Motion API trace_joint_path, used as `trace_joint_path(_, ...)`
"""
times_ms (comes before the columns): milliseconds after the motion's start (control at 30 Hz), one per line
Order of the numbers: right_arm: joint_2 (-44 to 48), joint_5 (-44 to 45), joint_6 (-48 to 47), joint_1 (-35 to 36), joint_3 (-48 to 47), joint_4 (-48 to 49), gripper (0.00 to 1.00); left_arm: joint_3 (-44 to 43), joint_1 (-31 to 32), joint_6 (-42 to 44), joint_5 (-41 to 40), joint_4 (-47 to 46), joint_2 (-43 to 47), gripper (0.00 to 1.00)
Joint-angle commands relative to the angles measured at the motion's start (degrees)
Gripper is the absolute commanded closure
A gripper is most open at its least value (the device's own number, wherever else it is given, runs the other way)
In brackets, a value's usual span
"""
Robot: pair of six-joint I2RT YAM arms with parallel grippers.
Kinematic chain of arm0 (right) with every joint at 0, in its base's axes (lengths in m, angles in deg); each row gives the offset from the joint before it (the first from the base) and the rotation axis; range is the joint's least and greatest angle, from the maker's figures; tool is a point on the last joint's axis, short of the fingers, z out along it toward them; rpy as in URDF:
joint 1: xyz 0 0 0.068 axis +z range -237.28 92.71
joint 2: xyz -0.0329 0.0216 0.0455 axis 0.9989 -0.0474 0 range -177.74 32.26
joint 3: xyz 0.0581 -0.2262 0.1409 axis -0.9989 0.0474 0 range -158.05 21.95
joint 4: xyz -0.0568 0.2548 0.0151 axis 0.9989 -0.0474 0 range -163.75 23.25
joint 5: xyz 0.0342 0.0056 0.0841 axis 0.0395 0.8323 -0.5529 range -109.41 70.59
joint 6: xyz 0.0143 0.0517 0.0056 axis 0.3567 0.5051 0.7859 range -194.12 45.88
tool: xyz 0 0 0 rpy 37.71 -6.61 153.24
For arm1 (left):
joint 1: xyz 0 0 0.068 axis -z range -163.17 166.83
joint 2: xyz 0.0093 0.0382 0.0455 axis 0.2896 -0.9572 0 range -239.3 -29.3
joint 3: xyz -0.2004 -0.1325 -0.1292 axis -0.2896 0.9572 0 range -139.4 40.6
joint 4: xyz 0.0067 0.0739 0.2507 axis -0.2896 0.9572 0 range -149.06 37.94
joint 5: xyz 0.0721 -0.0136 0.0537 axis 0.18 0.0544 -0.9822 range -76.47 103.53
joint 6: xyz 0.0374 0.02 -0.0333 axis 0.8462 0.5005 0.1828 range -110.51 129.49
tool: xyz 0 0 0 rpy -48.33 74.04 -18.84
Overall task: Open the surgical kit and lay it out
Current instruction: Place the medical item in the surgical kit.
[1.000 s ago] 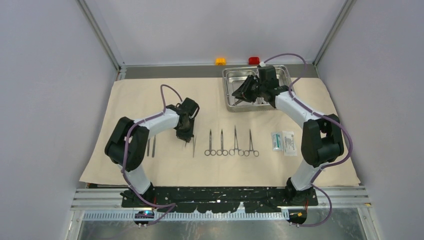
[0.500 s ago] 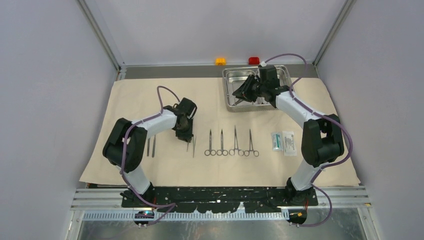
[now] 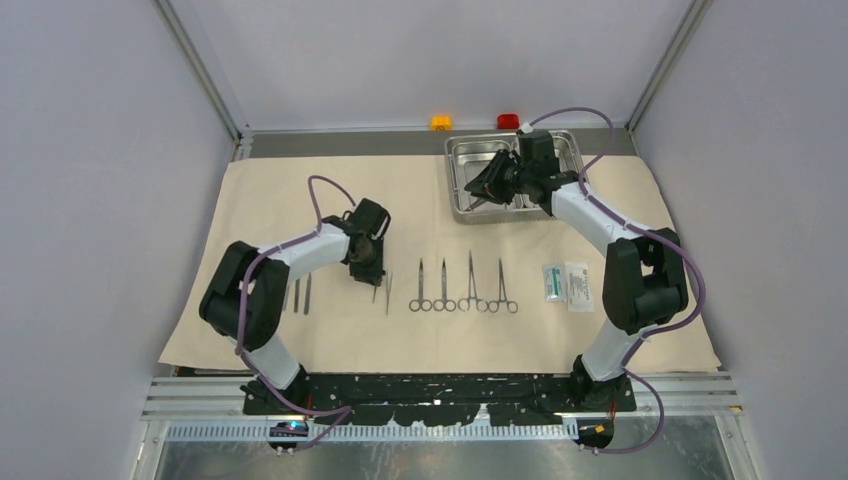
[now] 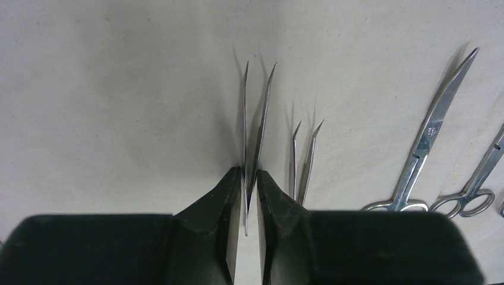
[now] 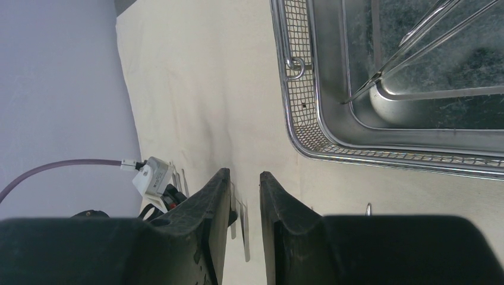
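The beige cloth (image 3: 280,190) lies spread over the table. On it, in a row, lie three straight handles (image 3: 301,293), two tweezers (image 3: 388,292), several ring-handled clamps (image 3: 460,288) and two packets (image 3: 566,284). My left gripper (image 3: 368,272) (image 4: 248,171) hovers low over the left tweezers (image 4: 259,113). It is open only a little, and the tweezers' joined end lies between the fingers on the cloth. The second tweezers (image 4: 303,160) lie just to the right. My right gripper (image 3: 480,187) (image 5: 245,173) is open and empty above the near left corner of the steel tray (image 3: 449,180) (image 5: 309,145).
A slim steel instrument (image 5: 416,47) leans inside the tray. An orange block (image 3: 441,122) and a red block (image 3: 508,121) sit past the cloth's far edge. Grey walls close in on both sides. A small black-and-blue gadget (image 3: 290,430) sits by the left arm's base.
My left jaws have parted slightly around the tweezers, whose tines have sprung apart. The left gripper has stayed almost in place. The right arm has stayed still.
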Motion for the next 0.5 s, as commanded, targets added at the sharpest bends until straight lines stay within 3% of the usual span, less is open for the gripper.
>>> trace_joint_path(0, -0.1, -0.3, -0.03, -0.2, -1.11, 2.21, 0.7, 1.56, -0.34, -1.84, 2.61, 0.89, 3.79, 0.83)
trace_joint_path(133, -0.56, -0.31, -0.23, -0.16, -1.85, 1.98, 0.7, 1.41, -0.36, -1.87, 2.9, 1.97, 4.41, 0.9)
trace_joint_path(467, 0.23, -0.04, -0.35, -0.17, -1.57, 2.24, 0.7, 1.67, -0.36, -2.77, 3.7, 3.82, 5.3, 0.9)
